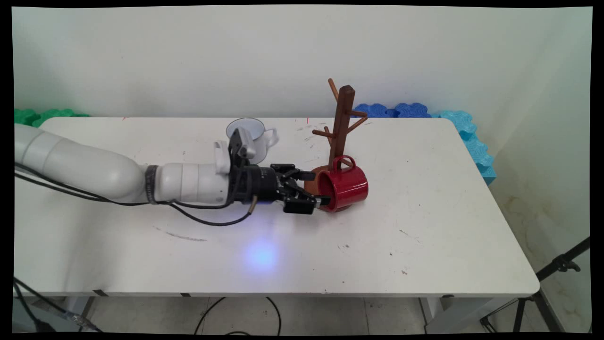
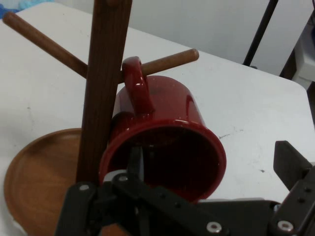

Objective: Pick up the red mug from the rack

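A red mug (image 1: 347, 185) lies tilted on its side against the wooden mug tree (image 1: 340, 123), its mouth facing my gripper (image 1: 320, 188). Its handle (image 2: 137, 86) points up beside the trunk, and a low peg (image 2: 170, 60) seems to pass through it. The mug's lower edge rests on the tree's round base (image 2: 39, 169). My gripper (image 2: 211, 164) is open and straddles the mug's rim. One finger (image 2: 135, 161) is inside the mouth and the other (image 2: 290, 162) stands well outside the wall. Neither finger visibly presses the wall.
A white enamel mug (image 1: 250, 131) stands upright behind my wrist, toward the back of the table (image 1: 424, 236). Blue foam mats (image 1: 472, 137) line the back right edge, green ones (image 1: 42, 115) the back left. A black tripod (image 1: 557, 269) stands off the right corner.
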`<state>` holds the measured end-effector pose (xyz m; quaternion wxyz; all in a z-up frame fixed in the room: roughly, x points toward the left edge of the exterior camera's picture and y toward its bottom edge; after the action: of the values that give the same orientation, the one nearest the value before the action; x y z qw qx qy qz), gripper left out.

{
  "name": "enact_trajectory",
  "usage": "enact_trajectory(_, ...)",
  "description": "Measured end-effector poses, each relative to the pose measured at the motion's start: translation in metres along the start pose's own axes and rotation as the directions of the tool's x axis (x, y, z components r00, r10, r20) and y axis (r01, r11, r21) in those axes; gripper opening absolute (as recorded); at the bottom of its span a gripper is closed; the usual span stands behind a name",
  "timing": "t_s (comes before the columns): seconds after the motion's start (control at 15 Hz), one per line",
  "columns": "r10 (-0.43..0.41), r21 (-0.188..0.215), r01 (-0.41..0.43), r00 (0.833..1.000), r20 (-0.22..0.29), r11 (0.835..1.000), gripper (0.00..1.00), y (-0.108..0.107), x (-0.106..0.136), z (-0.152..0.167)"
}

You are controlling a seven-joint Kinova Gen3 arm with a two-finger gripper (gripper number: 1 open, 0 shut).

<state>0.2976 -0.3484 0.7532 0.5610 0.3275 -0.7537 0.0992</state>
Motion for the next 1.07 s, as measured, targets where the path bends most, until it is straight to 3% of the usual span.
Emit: enact_trajectory(1.07, -0.008, 0.035, 0.008, 1.0, 0.019, 0.999, 1.0, 0.002, -0.01, 0.053)
